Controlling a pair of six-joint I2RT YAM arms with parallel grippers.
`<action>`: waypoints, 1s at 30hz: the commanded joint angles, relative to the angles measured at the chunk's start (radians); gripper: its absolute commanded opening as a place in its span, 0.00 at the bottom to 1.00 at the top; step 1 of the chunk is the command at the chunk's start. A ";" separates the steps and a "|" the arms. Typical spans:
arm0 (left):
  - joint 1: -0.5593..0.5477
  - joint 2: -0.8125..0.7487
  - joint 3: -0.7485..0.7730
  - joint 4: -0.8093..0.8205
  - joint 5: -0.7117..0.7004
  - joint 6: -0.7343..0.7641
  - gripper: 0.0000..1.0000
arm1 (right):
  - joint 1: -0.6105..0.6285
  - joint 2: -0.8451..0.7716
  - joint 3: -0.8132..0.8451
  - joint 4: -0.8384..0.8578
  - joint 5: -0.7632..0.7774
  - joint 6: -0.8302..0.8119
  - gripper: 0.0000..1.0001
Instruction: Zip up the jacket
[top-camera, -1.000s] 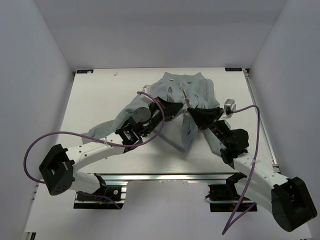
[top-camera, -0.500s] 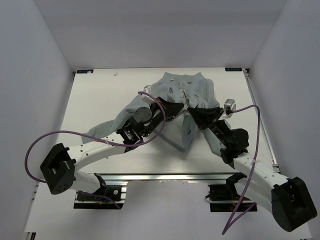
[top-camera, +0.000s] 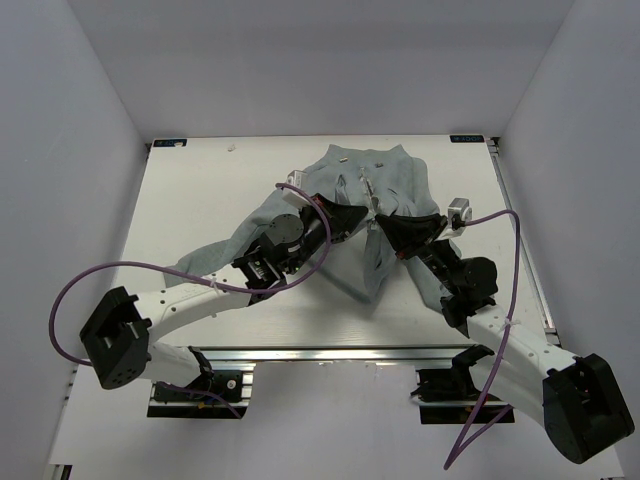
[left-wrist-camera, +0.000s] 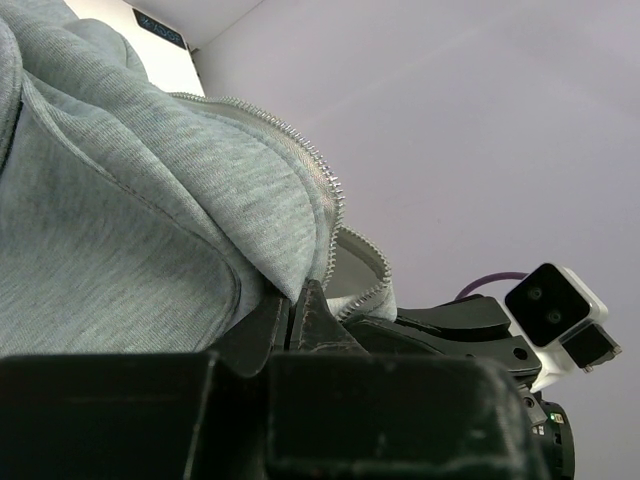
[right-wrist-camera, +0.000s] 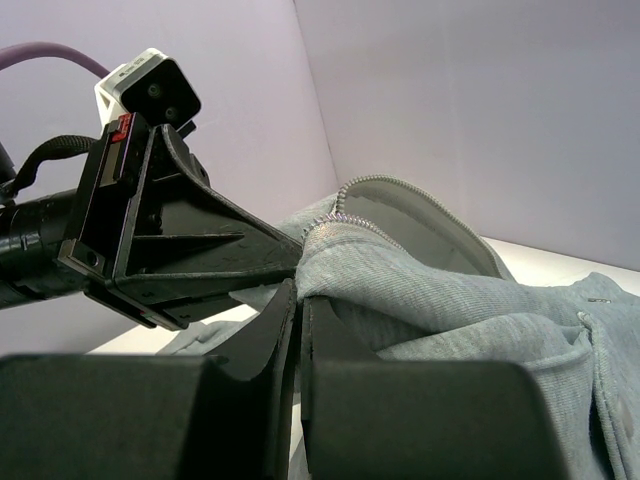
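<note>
The light grey jacket (top-camera: 385, 180) lies open at the middle back of the table, one sleeve (top-camera: 215, 255) trailing to the front left. My left gripper (top-camera: 362, 216) is shut on the jacket's left zipper edge; the left wrist view shows the toothed edge (left-wrist-camera: 325, 200) rising from its closed jaws (left-wrist-camera: 296, 300). My right gripper (top-camera: 380, 222) is shut on the opposite front edge; the right wrist view shows grey fabric (right-wrist-camera: 420, 275) and zipper teeth (right-wrist-camera: 345, 210) at its pinched jaws (right-wrist-camera: 298, 296). The two grippers nearly touch, tip to tip. The zipper slider is not visible.
White walls enclose the table (top-camera: 200, 190) on three sides. A small white camera block (top-camera: 460, 212) sits by the right arm's wrist. Purple cables (top-camera: 90, 290) loop beside both arms. A metal rail (top-camera: 330, 352) runs along the near edge.
</note>
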 joint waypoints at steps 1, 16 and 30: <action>-0.009 -0.055 0.007 0.053 0.019 -0.008 0.00 | 0.004 -0.008 0.051 0.053 0.011 -0.019 0.00; -0.009 -0.059 0.005 0.036 -0.004 -0.003 0.00 | 0.005 -0.020 0.045 0.096 -0.029 0.015 0.00; -0.009 -0.039 0.015 0.019 0.015 -0.005 0.00 | 0.005 -0.034 0.043 0.110 -0.009 0.014 0.00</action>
